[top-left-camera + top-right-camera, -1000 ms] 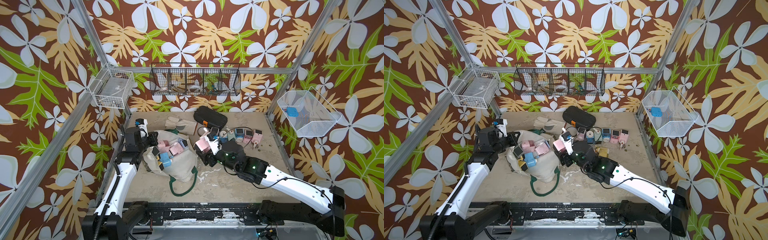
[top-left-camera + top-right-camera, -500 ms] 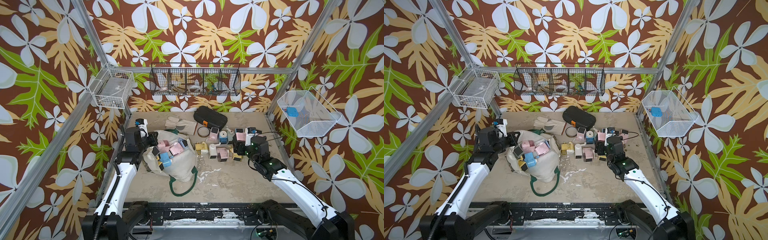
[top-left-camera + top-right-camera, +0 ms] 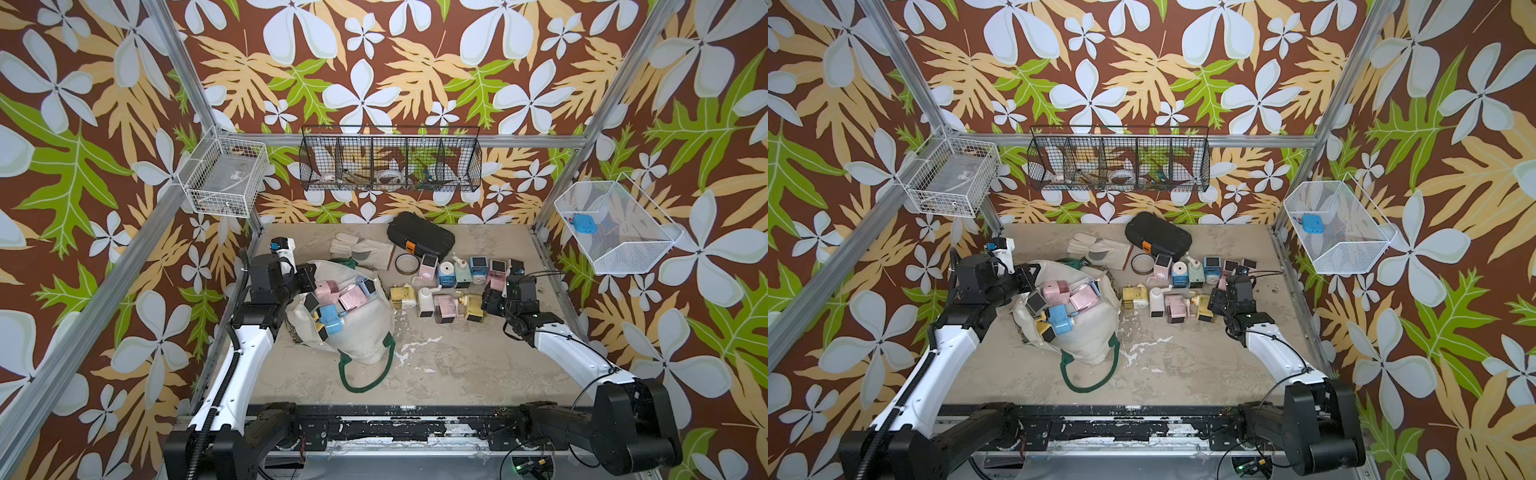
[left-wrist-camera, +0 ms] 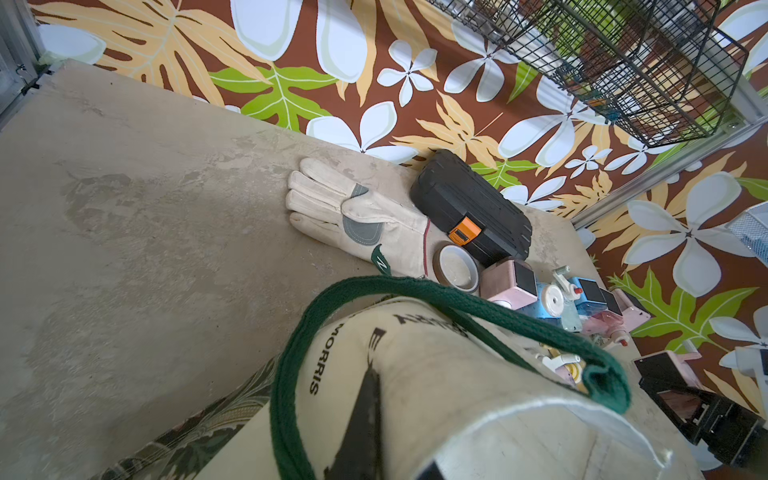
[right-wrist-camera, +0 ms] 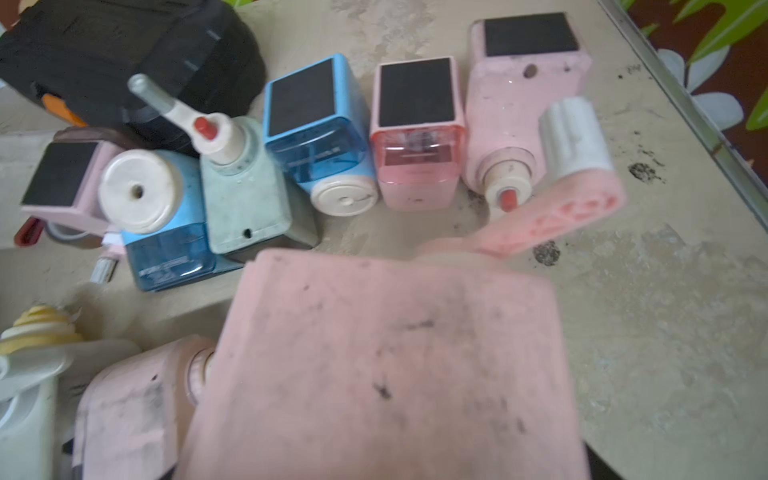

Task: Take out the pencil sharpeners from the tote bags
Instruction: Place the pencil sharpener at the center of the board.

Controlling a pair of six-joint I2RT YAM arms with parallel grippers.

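Several boxy pastel sharpeners [image 3: 332, 307] with dark square windows fill the cream tote bag [image 3: 365, 336]; others cluster on the surface [image 3: 457, 365] beside it. The left pincer [image 3: 307, 276] pinches the bag's rim, fully closed. The right pincer [image 3: 491, 300] grips a smudged pink sharpener [image 5: 386, 365].

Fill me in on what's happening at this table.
The left gripper is shut on the rim of the tote bag, propping its mouth open. Several pencil sharpeners lie inside. The right gripper holds a pink sharpener at the edge of the group of sharpeners already out on the table, near the black case. The unloading is partway done.
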